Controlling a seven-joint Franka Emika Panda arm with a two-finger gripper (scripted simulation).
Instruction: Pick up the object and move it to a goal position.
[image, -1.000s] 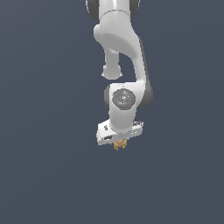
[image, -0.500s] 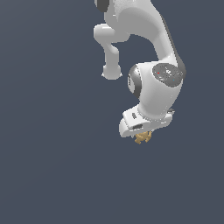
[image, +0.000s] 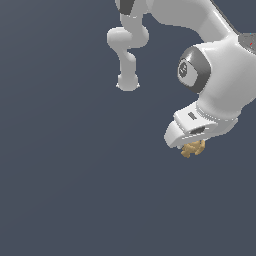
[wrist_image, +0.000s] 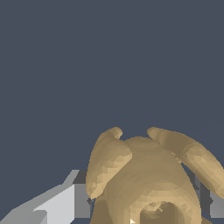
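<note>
**Exterior view: object carried, goal not visible**

Exterior view shows the Panda arm (image: 220, 75) bent over at the view's right, wrist angled down; the gripper (image: 194, 145) hangs beneath it; the jaws are closed on the tan-gold object (image: 192, 148), which the wrist view shows pinched between grey fingers (wrist_image: 78, 199). Judged step: transport; next, carry it steadily to the goal, which no picture shows.

Compared with a second ago, the arm (image: 220, 75) now sits much farther toward the exterior view's right. Its wrist is swung round, so the grey joint cap faces the view's left. The gripper (image: 194, 146) and the tan-gold object (image: 193, 148) it carries ride rightward along with it, staying clamped.
</note>
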